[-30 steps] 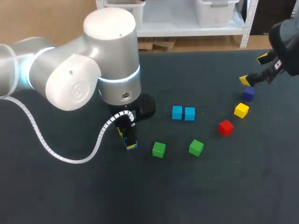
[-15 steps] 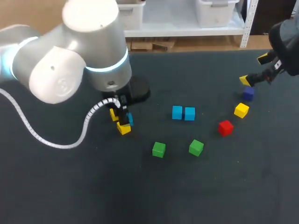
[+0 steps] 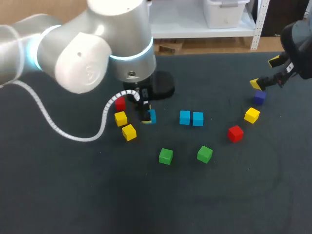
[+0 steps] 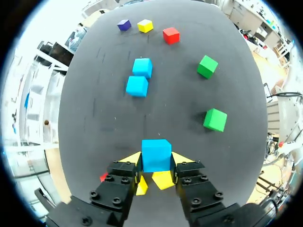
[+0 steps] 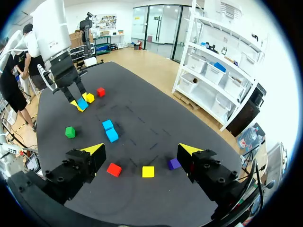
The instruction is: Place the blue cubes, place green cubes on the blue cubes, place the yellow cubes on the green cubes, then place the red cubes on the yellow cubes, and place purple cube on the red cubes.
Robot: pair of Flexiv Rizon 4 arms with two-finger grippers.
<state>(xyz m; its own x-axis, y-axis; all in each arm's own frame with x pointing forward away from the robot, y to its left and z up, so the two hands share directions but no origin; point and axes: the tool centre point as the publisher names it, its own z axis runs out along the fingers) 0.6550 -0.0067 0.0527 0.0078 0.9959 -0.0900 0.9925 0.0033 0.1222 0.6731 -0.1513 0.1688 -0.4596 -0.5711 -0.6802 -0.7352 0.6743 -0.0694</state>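
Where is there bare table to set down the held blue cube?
Open table on the near side of the two green cubes, and between the blue pair and right red cube. Crowded around the left pincer, beside yellow cubes.

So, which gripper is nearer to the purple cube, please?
Right. The right gripper is open, well above the purple cube; the left gripper is far off, holding a blue cube.

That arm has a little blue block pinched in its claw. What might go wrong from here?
The left gripper holds the blue cube by its fingertips only, so it might slip. Two yellow cubes and a red cube lie close by; lowering here could knock them.
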